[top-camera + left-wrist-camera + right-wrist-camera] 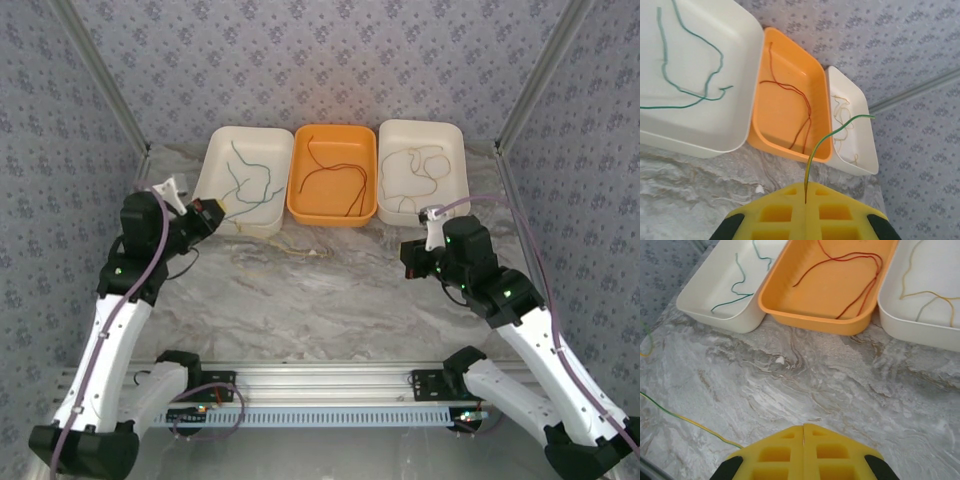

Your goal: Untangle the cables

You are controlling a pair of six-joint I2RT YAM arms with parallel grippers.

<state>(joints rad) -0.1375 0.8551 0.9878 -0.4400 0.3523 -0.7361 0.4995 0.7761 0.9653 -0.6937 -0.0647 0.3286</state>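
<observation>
L gripper (805,186) pinched shut on green-yellow cable (812,150), prob. to pull it free. R gripper (804,429) shut, grip on anything unclear. 3 trays (333,221) at bench (320,300) far edge: 1 colour each.

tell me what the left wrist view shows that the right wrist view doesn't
Left wrist view: the left gripper shut on a green-yellow cable that rises and curls right. Right wrist view: the right gripper shut, grip on anything unclear, and a green-yellow strand crossing the marble table at lower left. Shared: the orange tray with the red cable, a white tray with the green cable, the other white tray with the tan cable.
</observation>
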